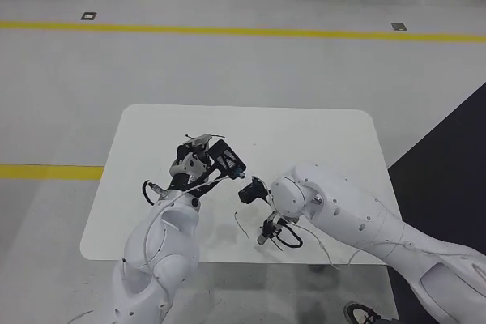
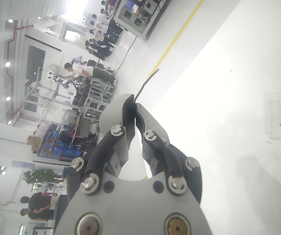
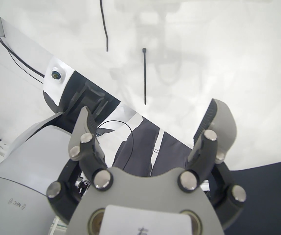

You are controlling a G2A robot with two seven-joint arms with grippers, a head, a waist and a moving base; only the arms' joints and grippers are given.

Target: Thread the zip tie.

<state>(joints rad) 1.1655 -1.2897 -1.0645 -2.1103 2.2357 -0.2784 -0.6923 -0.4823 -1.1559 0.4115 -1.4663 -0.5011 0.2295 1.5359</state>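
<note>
The left gripper is seen clamped on a black zip tie. The strap is pinched near its middle between the ribbed pads, and a part is carried out on each side of the fingers in a slight curve. In the top view this gripper is placed at about ten o'clock from the middle of the white table.

The right gripper is held with its fingers spread wide apart and nothing is gripped between them. In the top view it is found at about five o'clock from the table's middle, close to the near edge.

A second zip tie is laid flat and straight on the table just beyond those spread fingers, with its small square head turned away from them. In the top view it is seen at roughly five o'clock from the table's middle, partly hidden beneath the right gripper.

A thin black strand is seen farther off in the right wrist view — whether it rests on the table or hangs above it cannot be told. A clear plastic piece is set on the table, well apart from the left gripper.
</note>
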